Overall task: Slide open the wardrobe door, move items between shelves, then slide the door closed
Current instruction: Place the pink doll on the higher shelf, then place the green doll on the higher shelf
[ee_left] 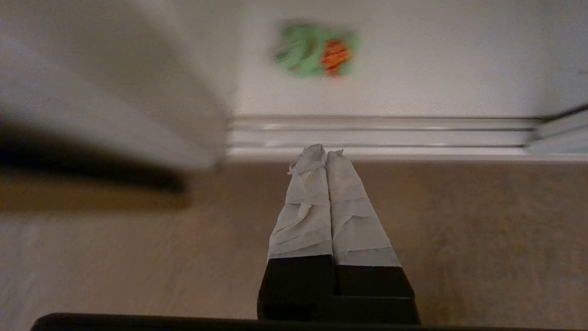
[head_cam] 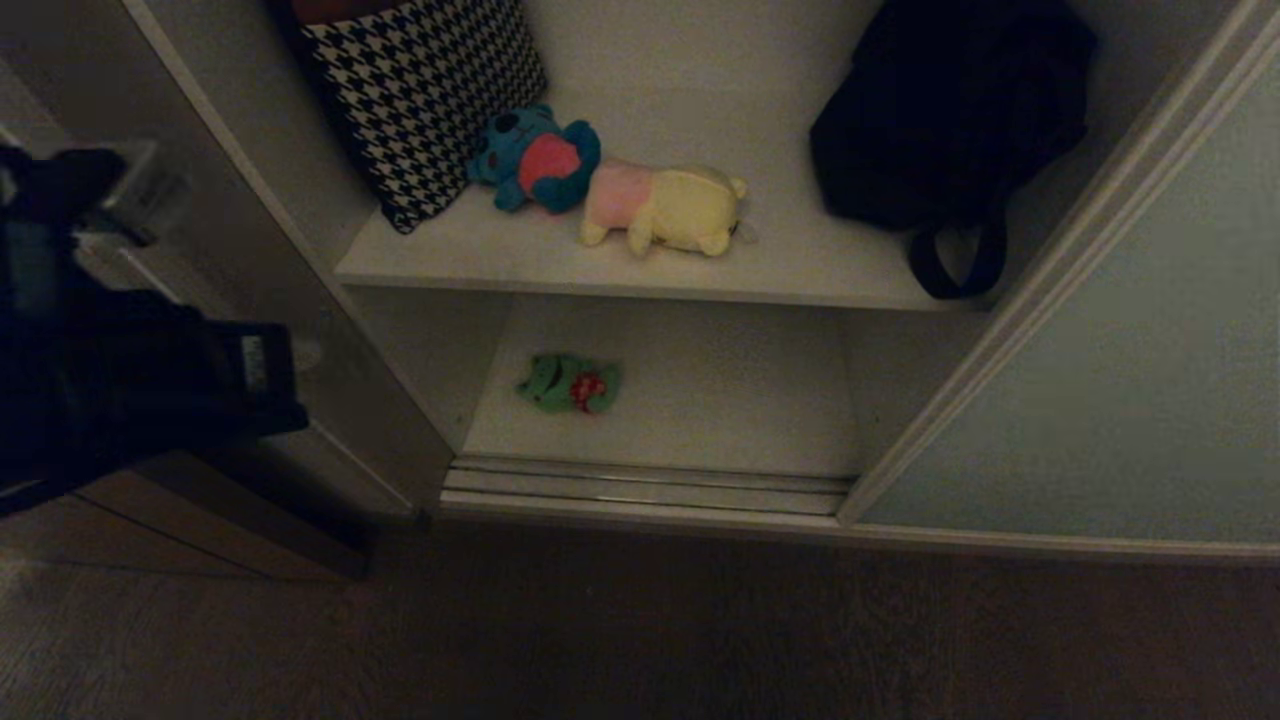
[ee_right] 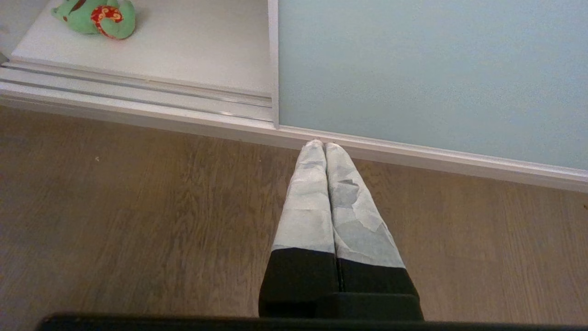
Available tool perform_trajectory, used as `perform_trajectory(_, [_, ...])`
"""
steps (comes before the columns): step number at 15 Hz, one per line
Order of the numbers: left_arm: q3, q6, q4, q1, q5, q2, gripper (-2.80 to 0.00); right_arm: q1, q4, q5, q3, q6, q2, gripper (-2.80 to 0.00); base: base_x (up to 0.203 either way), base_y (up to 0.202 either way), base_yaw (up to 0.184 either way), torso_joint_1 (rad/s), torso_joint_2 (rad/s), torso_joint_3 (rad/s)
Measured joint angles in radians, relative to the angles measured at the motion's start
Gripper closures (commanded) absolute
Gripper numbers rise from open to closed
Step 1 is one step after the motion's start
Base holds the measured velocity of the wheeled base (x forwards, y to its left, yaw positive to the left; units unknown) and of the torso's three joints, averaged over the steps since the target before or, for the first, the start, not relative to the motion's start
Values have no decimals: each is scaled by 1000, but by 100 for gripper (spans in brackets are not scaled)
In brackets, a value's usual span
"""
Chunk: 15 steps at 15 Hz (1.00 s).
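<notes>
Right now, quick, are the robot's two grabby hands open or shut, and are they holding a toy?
Left gripper: fingers shut, holding nothing, out over the floor before the wardrobe.
Right gripper: fingers shut, holding nothing, parked over the floor.

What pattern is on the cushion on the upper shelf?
Black-and-white houndstooth on the cushion, clearest in the head view.

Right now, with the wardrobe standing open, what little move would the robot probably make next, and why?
Probably draw its shut left hand further back from the wardrobe, leaving the green toy alone on the lower shelf. That hand is empty and outside the wardrobe, and the sliding door is already pushed aside.
</notes>
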Motion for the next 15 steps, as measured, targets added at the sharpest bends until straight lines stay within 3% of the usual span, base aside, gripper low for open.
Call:
perform_trajectory(3, [150, 9, 27, 116, -63, -155, 0, 0, 0, 0, 0, 0, 0, 0, 0, 0, 0, 0, 0, 0])
perform_trajectory(6, [347, 13, 24, 199, -174, -264, 0, 0, 0, 0, 0, 0, 0, 0, 0, 0, 0, 0, 0, 0])
perform_trajectory(8, [446, 7, 14, 218, -224, -318, 0, 0, -1, 0, 0, 0, 0, 0, 0, 0, 0, 0, 0, 0])
perform_trajectory(13, [554, -3, 15, 226, -276, -356, 0, 0, 0, 0, 0, 0, 0, 0, 0, 0, 0, 0, 0, 0])
perform_trajectory(15, [587, -1, 4, 226, -336, -351, 0, 0, 0, 0, 0, 0, 0, 0, 0, 0, 0, 0, 0, 0])
